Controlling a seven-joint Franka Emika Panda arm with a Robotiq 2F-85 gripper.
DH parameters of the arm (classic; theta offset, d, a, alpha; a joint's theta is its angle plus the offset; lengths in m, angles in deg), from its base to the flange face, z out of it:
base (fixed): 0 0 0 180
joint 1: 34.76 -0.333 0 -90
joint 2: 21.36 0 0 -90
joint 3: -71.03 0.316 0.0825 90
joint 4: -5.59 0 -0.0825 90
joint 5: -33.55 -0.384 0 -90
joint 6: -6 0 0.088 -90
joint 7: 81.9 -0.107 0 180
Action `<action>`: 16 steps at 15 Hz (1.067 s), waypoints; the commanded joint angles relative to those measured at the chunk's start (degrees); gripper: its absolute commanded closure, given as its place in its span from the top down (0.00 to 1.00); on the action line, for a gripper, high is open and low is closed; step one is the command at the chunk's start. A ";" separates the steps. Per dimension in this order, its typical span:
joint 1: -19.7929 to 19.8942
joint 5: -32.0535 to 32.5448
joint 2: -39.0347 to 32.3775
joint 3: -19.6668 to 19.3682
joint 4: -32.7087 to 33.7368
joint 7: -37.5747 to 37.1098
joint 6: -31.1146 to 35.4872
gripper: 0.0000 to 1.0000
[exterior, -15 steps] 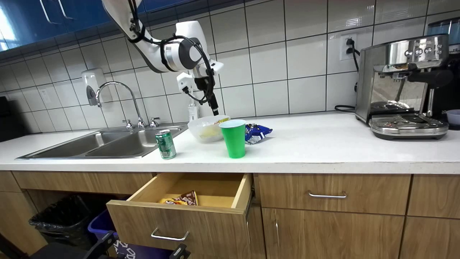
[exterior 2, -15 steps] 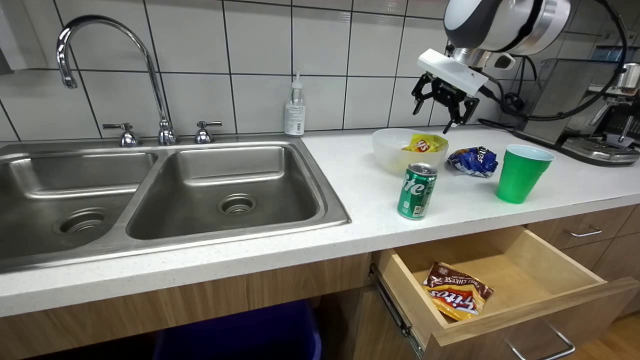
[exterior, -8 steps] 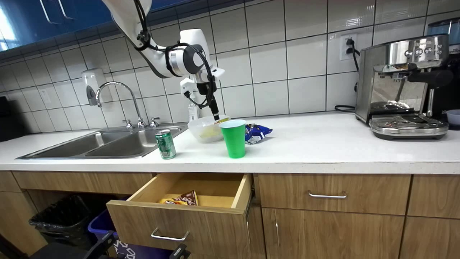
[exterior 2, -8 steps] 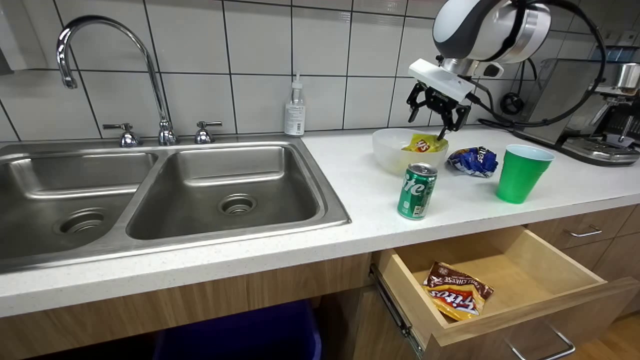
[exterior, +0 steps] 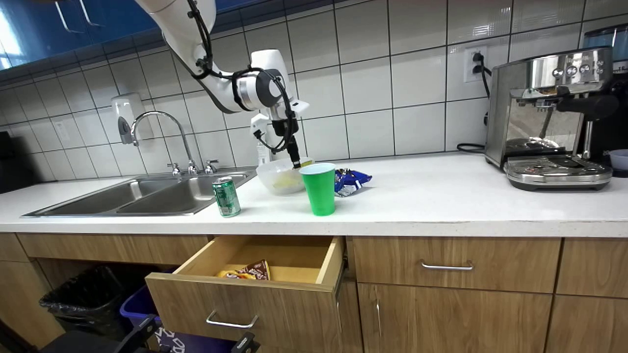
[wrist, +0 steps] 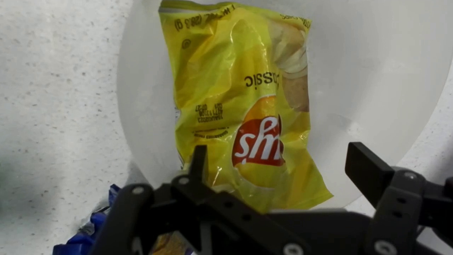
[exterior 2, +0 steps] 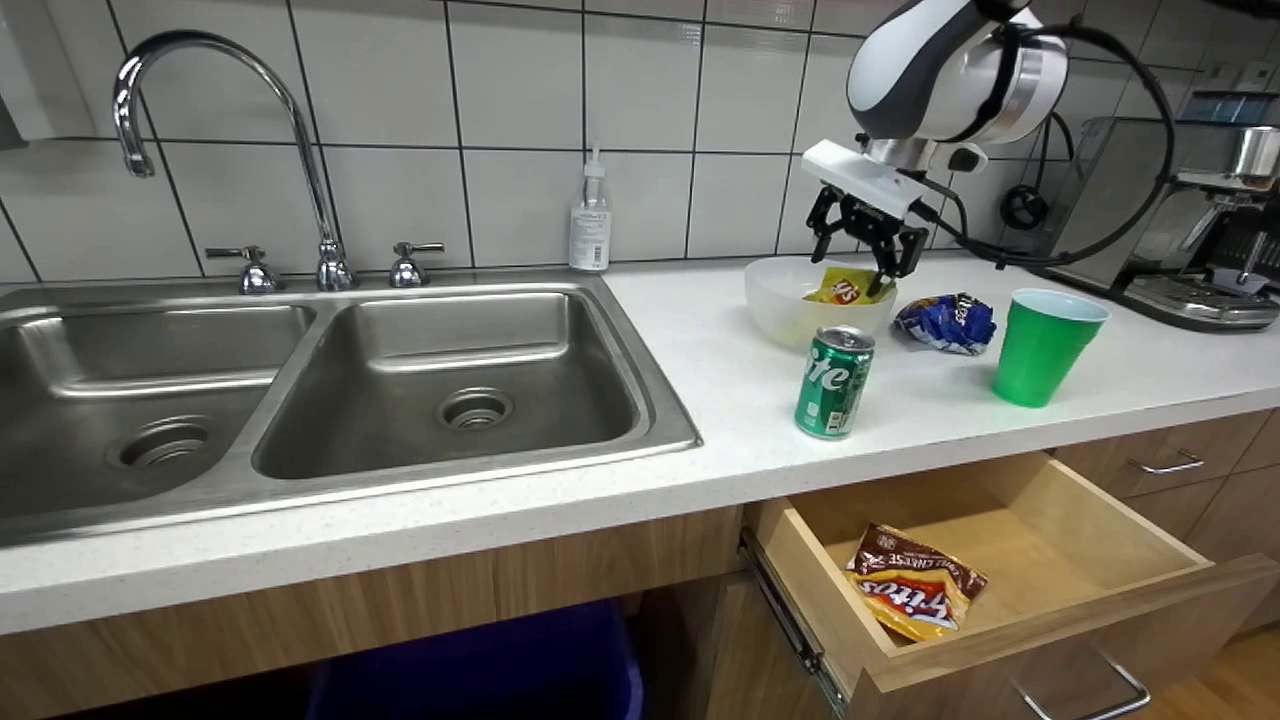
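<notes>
A yellow chip bag (wrist: 226, 81) lies inside a translucent bowl (wrist: 354, 88), with its lower part toward my gripper (wrist: 276, 152) in the wrist view. The jaws stand wide apart. One fingertip (wrist: 200, 156) overlaps the bag's edge, while the opposite one appears over the bare bowl; whether either touches is not clear. In an exterior view the gripper (exterior 2: 849, 272) is over the bowl (exterior 2: 775, 305), one finger reaching down beside the bag (exterior 2: 845, 288). A crumpled blue bag (exterior 2: 950, 322) sits on the counter beside the bowl, partly hidden by a finger in the wrist view.
In both exterior views a green can (exterior 2: 835, 385) and a green cup (exterior 2: 1045, 345) stand near the bowl. Below, a pulled-out drawer (exterior 2: 1010, 500) contains an orange-brown snack bag (exterior 2: 915, 585). A double sink (exterior 2: 450, 390), a pump bottle (exterior 2: 590, 225) and a coffee machine (exterior: 549, 117) flank the area.
My gripper has come down and closer to the bowl, its lower finger now level with the yellow bag. Its jaws have stayed apart; the bags, can, cup and drawer have not moved.
</notes>
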 commanded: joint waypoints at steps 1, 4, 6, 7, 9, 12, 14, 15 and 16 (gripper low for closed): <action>-0.56 1.83 -2.23 -0.94 4.20 -3.38 -3.54 1.00; -0.47 2.09 -2.96 -0.99 5.27 -3.95 -4.50 1.00; -0.43 2.17 -3.25 -1.00 5.71 -4.08 -4.83 0.97; -0.41 2.16 -3.38 -1.01 5.92 -4.10 -4.90 0.73; -0.39 2.19 -3.63 -1.09 6.29 -4.15 -5.01 0.70; -0.43 2.32 -3.94 -1.29 6.68 -4.37 -5.29 0.46; -0.44 2.56 -3.96 -1.37 6.75 -4.66 -5.60 0.31; -0.43 2.71 -3.95 -1.37 6.82 -4.82 -5.84 0.22; -0.42 2.87 -3.94 -1.36 6.89 -4.93 -6.01 0.16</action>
